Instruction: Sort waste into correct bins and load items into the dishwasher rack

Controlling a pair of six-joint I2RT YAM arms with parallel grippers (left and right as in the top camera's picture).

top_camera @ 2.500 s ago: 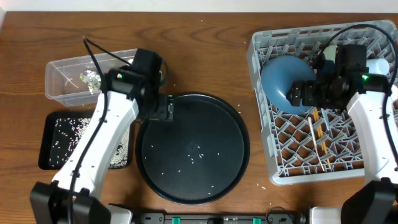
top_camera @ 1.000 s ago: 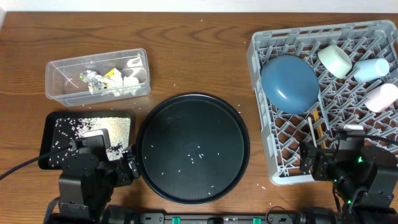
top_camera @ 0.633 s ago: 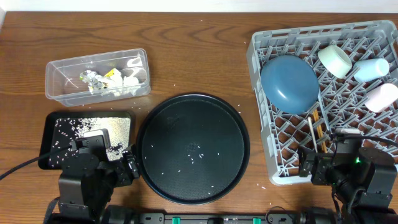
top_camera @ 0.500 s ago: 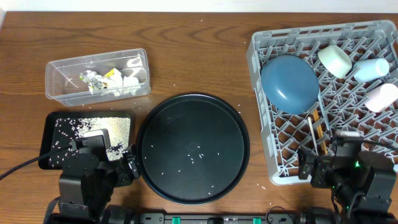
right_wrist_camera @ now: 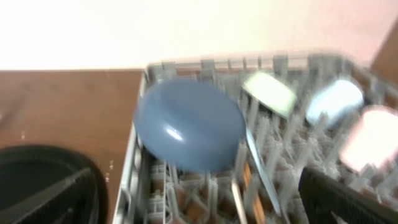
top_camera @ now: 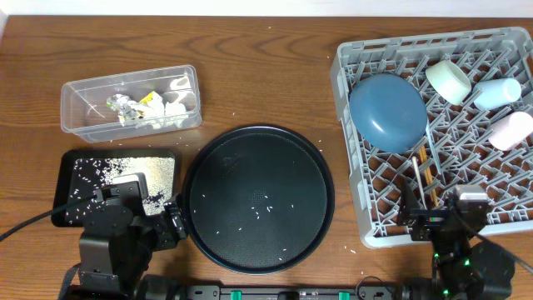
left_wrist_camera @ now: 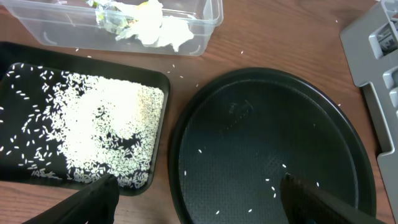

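Observation:
The grey dishwasher rack at the right holds the dark-blue bowl, a pale-green bowl, a pale-blue cup, a pink cup, chopsticks and a white spoon. The clear tub holds tissue and a yellow-green packet. The shallow black tray holds rice. My left gripper is open and empty by the table's front edge. My right gripper is open and empty in front of the rack, facing the blue bowl.
A large round black tray with a few loose rice grains lies in the middle, between the two arms. Stray grains lie on the wood around it. The rack's corner shows at the right of the left wrist view.
Both arms have pulled back from the tub and the rack to the front edge. In the last second the right arm sank a little lower; the left stayed still.

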